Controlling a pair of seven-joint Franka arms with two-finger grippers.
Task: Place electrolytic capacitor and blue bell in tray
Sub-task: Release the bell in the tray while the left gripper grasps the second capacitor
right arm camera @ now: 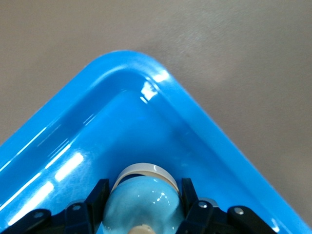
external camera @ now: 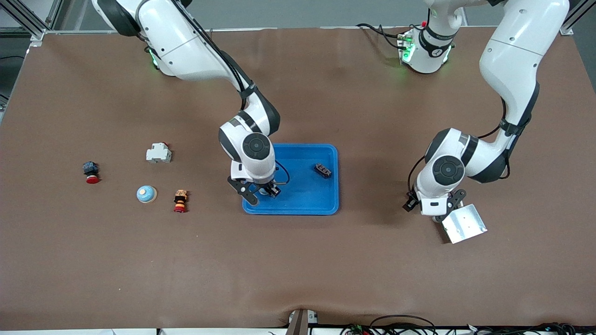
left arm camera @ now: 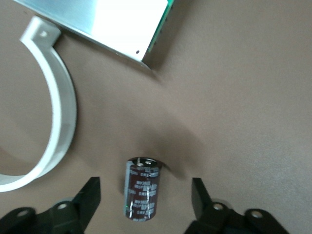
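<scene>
Our right end effector (right arm camera: 141,214) grips the blue bell (right arm camera: 141,202) inside the tray (right arm camera: 204,126) for release; the left end effector (left arm camera: 146,204) straddles the capacitor (left arm camera: 142,188), wide.

Right gripper (external camera: 261,191) hangs low with jaws clamped; left gripper (external camera: 435,208) hangs low, jaws spread.

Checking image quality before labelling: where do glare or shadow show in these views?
Left wrist view: the silver metal plate is blown out white, and the capacitor casts a soft shadow. Right wrist view: bright streaks of glare on the tray and a highlight on the blue bell. Front view: evenly lit.
</scene>
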